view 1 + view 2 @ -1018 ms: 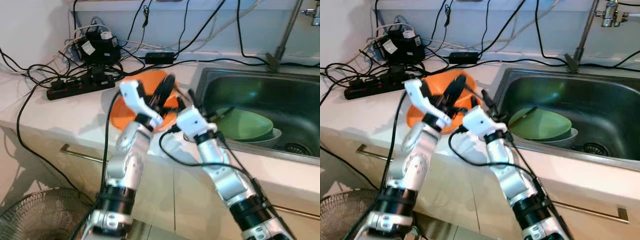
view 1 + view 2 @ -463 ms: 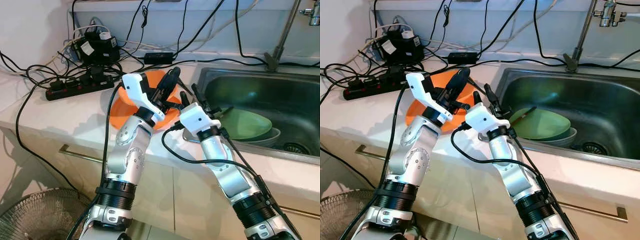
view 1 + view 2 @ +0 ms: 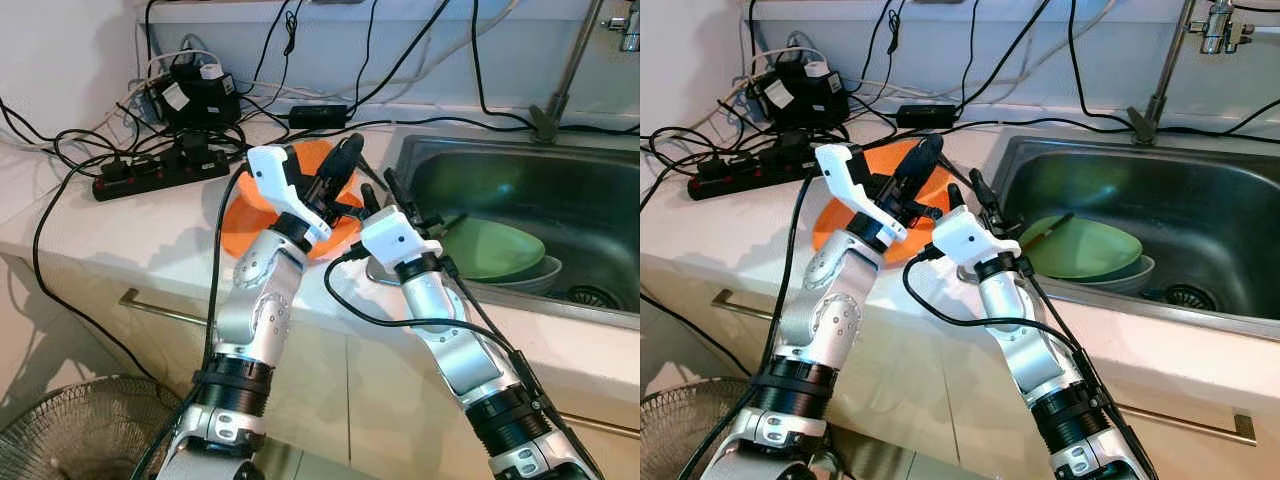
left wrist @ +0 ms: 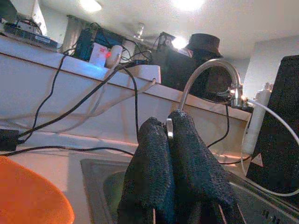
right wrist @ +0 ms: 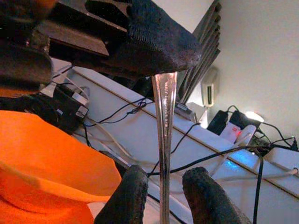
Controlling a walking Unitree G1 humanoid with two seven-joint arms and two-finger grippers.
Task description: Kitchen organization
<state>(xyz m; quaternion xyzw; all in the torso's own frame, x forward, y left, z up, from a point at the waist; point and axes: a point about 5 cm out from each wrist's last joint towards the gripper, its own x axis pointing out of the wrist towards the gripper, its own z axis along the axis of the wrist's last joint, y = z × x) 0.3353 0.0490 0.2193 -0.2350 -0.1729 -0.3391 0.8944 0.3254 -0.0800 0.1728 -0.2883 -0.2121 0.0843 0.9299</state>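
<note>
Since a second ago both arms had come up and in; from half a second ago, barely any drift, so I read it as settled at a handover pose.

Head views: my left gripper (image 3: 345, 160) sat over the far edge of the orange bowl (image 3: 240, 215) on the counter (image 3: 120, 225), left of the sink (image 3: 520, 180). My right gripper (image 3: 388, 195) was just beside it, nearer the sink rim. Green plate (image 3: 495, 250) lay in the sink, untouched. Power strip (image 3: 150, 170) and cable tangle at the far left.

Left wrist view: fingers (image 4: 154, 158) were pressed together, with a sliver of metal, the utensil (image 4: 169, 128), pinched at their tips. Tap (image 4: 208, 74) beyond, orange bowl at the corner.

Right wrist view: the utensil's handle (image 5: 163, 140) hung down from the clamped left fingers and passed between my right fingers (image 5: 128, 196), which stood apart, not touching it. I couldn't tell spoon from fork.

My read: the transfer was lined up but not made. Right needed to close on the handle before left let go, or it would drop into the bowl.
</note>
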